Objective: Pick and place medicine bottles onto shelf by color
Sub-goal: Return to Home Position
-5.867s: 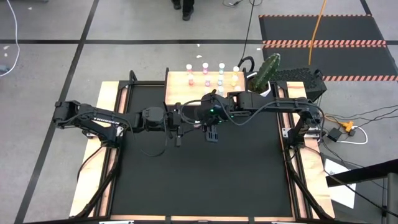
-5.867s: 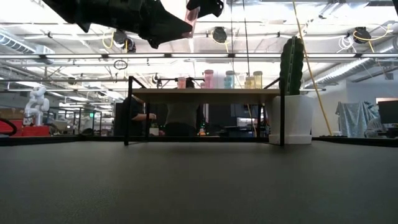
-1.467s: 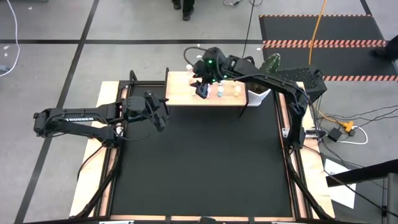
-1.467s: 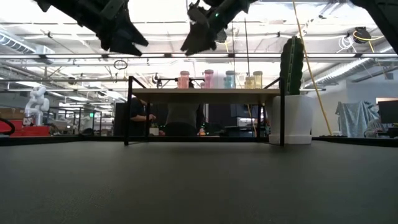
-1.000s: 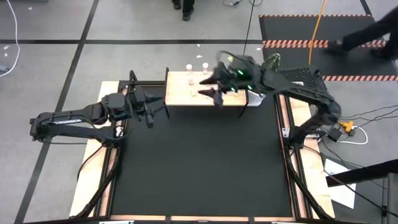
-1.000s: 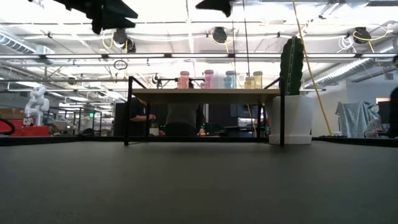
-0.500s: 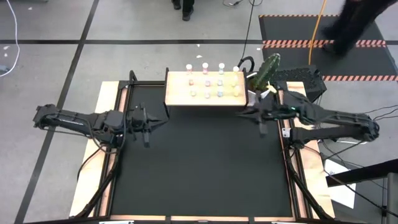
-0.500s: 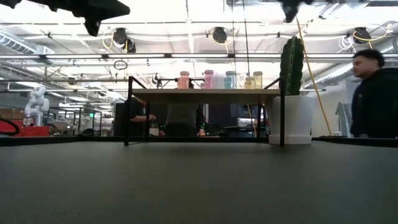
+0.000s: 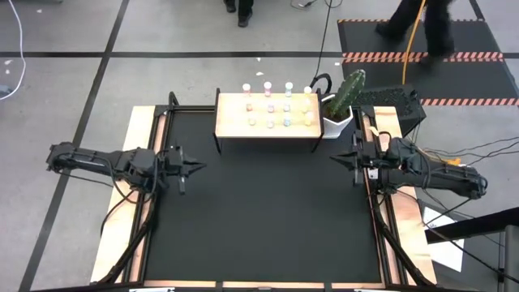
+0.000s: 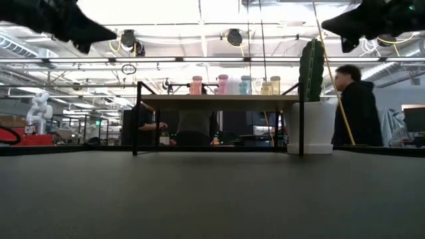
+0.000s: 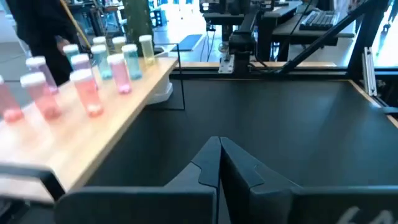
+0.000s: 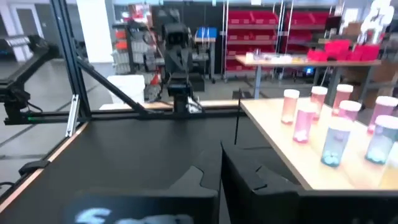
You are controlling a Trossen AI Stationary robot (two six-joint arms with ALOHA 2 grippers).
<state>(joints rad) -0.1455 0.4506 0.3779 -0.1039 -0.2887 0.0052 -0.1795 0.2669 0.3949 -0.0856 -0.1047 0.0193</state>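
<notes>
Table mat edges host left gripper and right gripper, fingers together, empty. Bottles stand on shelf, well apart, between and beyond both. Judged step: homing; next move calls for settling only.

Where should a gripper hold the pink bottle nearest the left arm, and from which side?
Probably high on its body, coming from above: the pink bottle stands upright on the shelf, with neighbours close beside it.
</notes>
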